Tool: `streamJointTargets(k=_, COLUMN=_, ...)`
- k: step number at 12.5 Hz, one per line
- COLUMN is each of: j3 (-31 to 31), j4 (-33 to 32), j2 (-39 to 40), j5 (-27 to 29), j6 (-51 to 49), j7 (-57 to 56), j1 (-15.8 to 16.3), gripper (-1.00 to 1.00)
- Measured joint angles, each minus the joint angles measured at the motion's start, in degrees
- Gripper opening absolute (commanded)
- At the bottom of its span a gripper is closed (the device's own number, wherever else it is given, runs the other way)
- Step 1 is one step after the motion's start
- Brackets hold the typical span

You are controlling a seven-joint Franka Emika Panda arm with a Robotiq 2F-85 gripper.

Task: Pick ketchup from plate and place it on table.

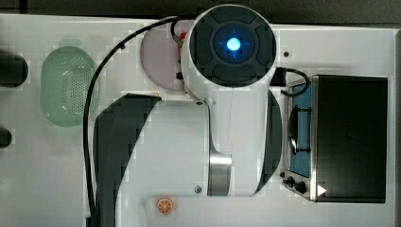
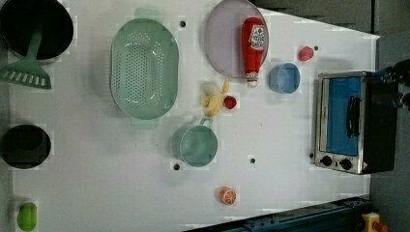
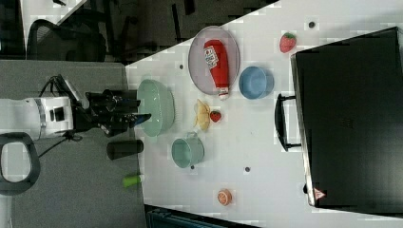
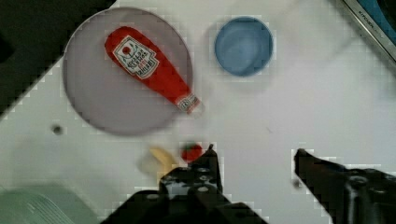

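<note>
Hand (image 4: 254,156) hanging open and empty well above the counter (image 2: 290,145), ketchup (image 4: 152,67) still lying on the plate (image 4: 93,102), so basically nothing done yet.

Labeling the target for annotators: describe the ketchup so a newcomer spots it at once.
Find the large pale mauve plate at the white table's far edge, between the green perforated basket and the blue bowl. The ketchup bottle lies across it: red, white-labelled, elongated, unlike the small strawberries nearby.
</note>
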Motion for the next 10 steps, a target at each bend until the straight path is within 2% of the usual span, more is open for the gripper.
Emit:
streamJointTargets(k=3, j3=1.24, j4=-7.55, j2=-8.59, j5=0.93, j6=-11.43, j7=0.00, j1=-3.67, gripper=0.99)
streamJointTargets(k=6, j3=1.13, j4=-5.37, j2=-10.98, j5=0.96, j6=-10.08, j7=0.00, j1=-5.11, gripper=1.00)
streamJointTargets(k=10, j3=2.60, j4=-3.53, j2=-7.11, j5=1.60, j6=-6.57, j7=0.00, j1=-5.31, gripper=1.00)
